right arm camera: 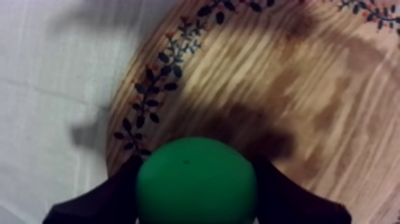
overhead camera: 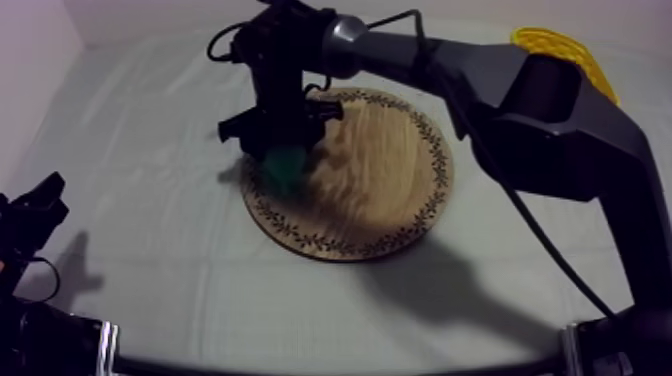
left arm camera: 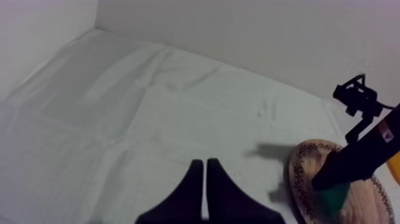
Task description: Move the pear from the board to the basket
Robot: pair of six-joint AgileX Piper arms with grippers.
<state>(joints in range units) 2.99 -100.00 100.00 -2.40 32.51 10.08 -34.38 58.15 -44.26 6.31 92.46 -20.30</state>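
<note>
The green pear (overhead camera: pixel 286 165) hangs over the left part of the round wooden board (overhead camera: pixel 385 190), held by my right gripper (overhead camera: pixel 284 152), whose arm reaches in from the upper right. In the right wrist view the pear (right arm camera: pixel 196 187) sits between the two black fingers (right arm camera: pixel 110 196), with the board's patterned rim (right arm camera: pixel 149 95) beneath; the gripper (right arm camera: pixel 196 193) is shut on it. The yellow basket (overhead camera: pixel 565 52) shows behind the right arm at the far right. My left gripper (left arm camera: pixel 205 190) rests low at the left (overhead camera: pixel 35 215), its fingers together as a narrow wedge over bare cloth.
The grey-white cloth (overhead camera: pixel 150 250) covers the table. In the left wrist view the board's edge (left arm camera: pixel 300 179), the pear (left arm camera: pixel 332 199) and the right gripper (left arm camera: pixel 345 170) lie beyond my left gripper. Walls border the far and left sides.
</note>
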